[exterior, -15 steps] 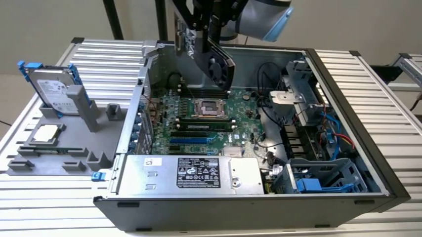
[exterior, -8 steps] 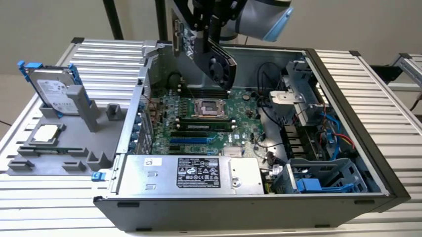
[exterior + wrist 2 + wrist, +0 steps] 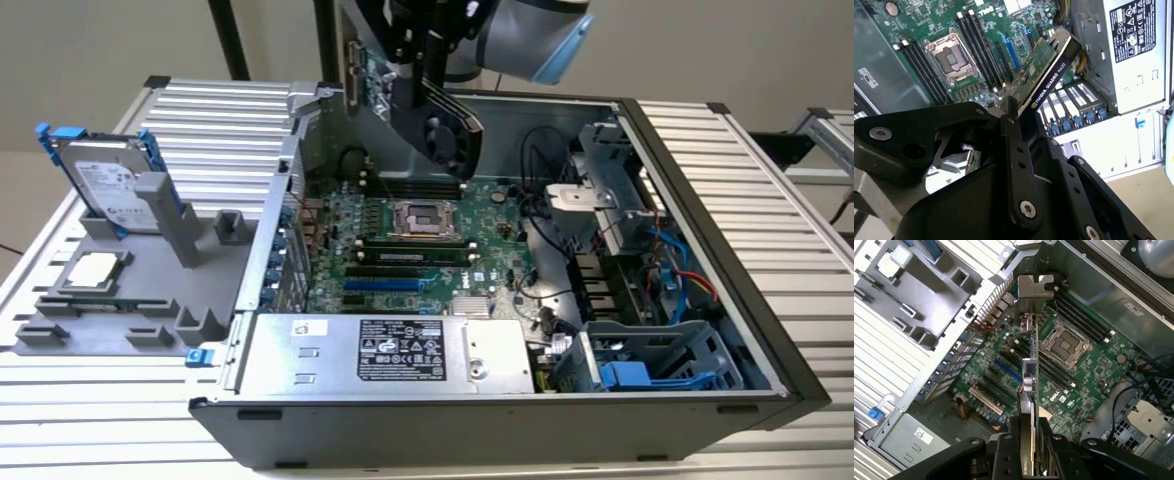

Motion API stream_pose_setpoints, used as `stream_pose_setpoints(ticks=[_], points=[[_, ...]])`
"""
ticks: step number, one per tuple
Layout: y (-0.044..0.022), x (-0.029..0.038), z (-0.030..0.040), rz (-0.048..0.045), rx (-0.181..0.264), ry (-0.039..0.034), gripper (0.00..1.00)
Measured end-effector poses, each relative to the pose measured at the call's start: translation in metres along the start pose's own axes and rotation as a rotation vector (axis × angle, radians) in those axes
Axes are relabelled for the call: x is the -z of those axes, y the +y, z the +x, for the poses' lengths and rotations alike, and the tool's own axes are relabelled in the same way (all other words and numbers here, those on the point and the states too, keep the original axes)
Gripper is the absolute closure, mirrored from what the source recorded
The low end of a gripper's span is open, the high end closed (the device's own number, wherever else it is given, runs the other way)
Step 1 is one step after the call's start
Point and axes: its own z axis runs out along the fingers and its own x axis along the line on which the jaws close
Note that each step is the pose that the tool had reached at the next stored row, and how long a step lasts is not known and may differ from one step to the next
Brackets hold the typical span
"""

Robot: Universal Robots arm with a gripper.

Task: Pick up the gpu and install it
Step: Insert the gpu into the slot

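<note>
black-cooler gpu (image 3: 449, 132), tilted, aloft over motherboard (image 3: 497, 212)

An open computer case (image 3: 507, 425) lies on a slatted table (image 3: 747, 170). Beside it, a grey fixture (image 3: 167, 225) holds a hard drive (image 3: 114, 188) and a processor chip (image 3: 91, 271).

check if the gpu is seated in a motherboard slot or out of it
Out. The gripper holds the gpu tilted in the air above the motherboard, its edge clear of the slots.
</note>
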Motion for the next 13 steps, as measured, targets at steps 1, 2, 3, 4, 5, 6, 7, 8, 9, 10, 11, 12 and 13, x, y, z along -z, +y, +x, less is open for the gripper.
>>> stream_pose_setpoints(ticks=[1,2,3,4,5,6,7,8,9,10,11,12,13], points=[[0.0,0.0,0.0,0.0001,0.008,0.0001,1.0],[0.0,0.0,0.0,0.0001,0.016,0.0003,1.0],[0.0,0.0,0.0,0.0002,0.024,0.0004,1.0],[0.0,0.0,0.0,0.0002,0.032,0.0005,1.0],[0.0,0.0,0.0,0.0003,0.041,0.0007,1.0],[0.0,0.0,0.0,0.0003,0.049,0.0007,1.0],[0.0,0.0,0.0,0.0004,0.058,0.0008,1.0],[0.0,0.0,0.0,0.0004,0.066,0.0009,1.0],[0.0,0.0,0.0,0.0005,0.074,0.0011,1.0],[0.0,0.0,0.0,0.0005,0.083,0.0012,1.0],[0.0,0.0,0.0,0.0006,0.091,0.0013,1.0],[0.0,0.0,0.0,0.0006,0.1,0.0014,1.0],[0.0,0.0,0.0,0.0007,0.108,0.0015,1.0]])
